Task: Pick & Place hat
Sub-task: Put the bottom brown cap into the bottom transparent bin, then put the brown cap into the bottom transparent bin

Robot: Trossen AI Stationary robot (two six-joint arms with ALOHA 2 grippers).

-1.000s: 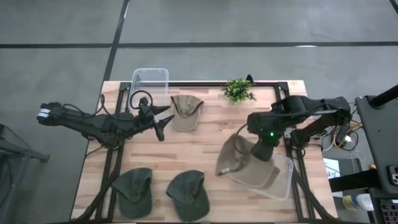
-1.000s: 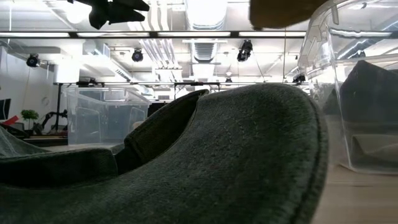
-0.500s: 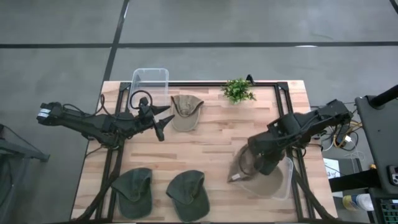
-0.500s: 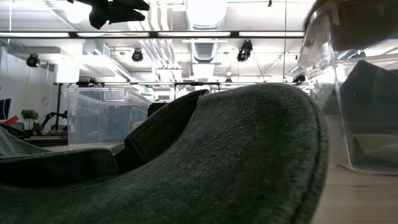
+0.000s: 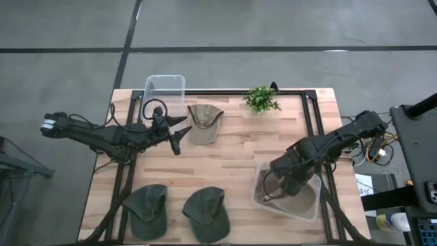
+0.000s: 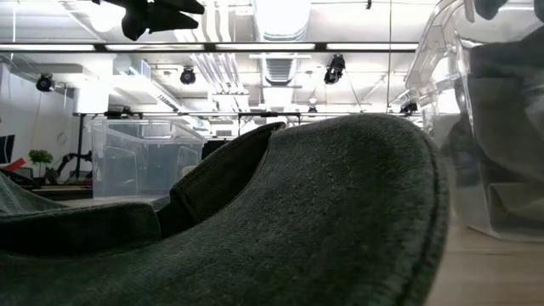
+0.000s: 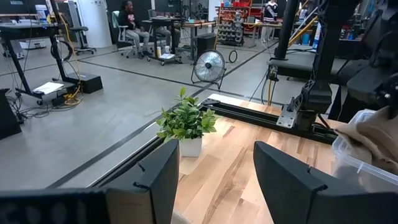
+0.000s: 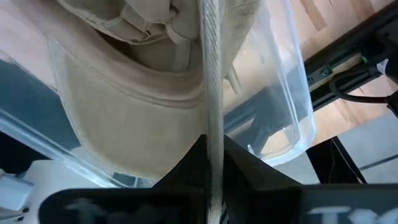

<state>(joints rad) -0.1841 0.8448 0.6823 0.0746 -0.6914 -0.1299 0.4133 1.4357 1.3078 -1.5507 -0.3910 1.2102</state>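
My right gripper [image 5: 287,183] is low over the clear bin [image 5: 308,205] at the table's near right and is shut on a tan hat [image 5: 278,193] that lies inside the bin. The hat also shows in the right wrist view [image 8: 143,106]. My left gripper [image 5: 179,134] hovers open and empty at the far left, beside a second tan hat [image 5: 203,123] that rests crown-up on the table. Its fingers show wide apart in the left wrist view [image 7: 214,177]. Two green hats [image 5: 147,208] [image 5: 205,212] lie at the near edge. My right gripper pinches a thin edge of the tan hat [image 8: 210,115] between its two fingers, which come from above and point down into the bin. The cloth runs edge-on out of the fingers. The rest of the hat lies below on the bin's floor [image 8: 93,149].
A second clear bin [image 5: 164,92] stands at the far left edge, and a small potted plant [image 5: 261,100] at the far edge. In the low view a green hat [image 6: 297,221] fills the foreground, with the right bin [image 6: 484,127] behind it. Bare wood lies in the table's middle.
My right gripper has gone toward the near edge and down into the bin with the tan hat. The hat hung out over the bin's left side before and now lies gathered inside the bin.
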